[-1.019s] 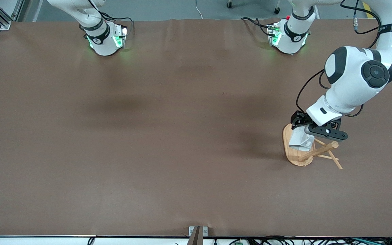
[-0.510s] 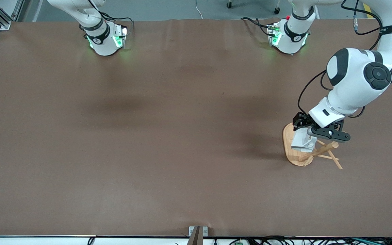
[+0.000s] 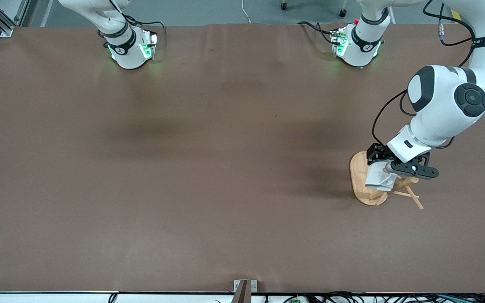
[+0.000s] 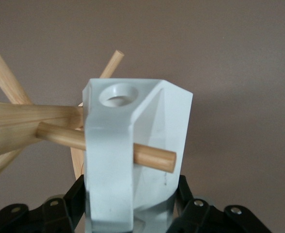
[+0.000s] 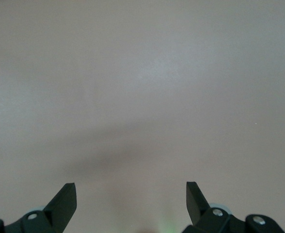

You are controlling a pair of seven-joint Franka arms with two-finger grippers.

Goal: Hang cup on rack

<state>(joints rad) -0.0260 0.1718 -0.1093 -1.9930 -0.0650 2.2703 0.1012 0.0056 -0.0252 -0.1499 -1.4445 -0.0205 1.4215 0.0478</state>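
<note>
Nearest the front camera, toward the left arm's end of the table (image 3: 225, 189), stood the rack (image 3: 362, 191), with the cup (image 3: 378, 176) on one of its pegs. From the left wrist, the peg (image 4: 152, 158) was seen passing through the cup's handle, its tip clear of the handle. The left tool (image 3: 387, 168) was over the rack and gripped the cup between its fingers (image 4: 191, 206), jaws wide about the body. Judged step: the hanging itself, threading done, release not yet made. The next move would call for parting the jaws gently so that the handle settles on the peg, then backing off without knocking the rack. Farthest off, the right arm waited near its base, the right tool (image 5: 131, 194) wide and holding nothing. No brand, label or writing could be read.
</note>
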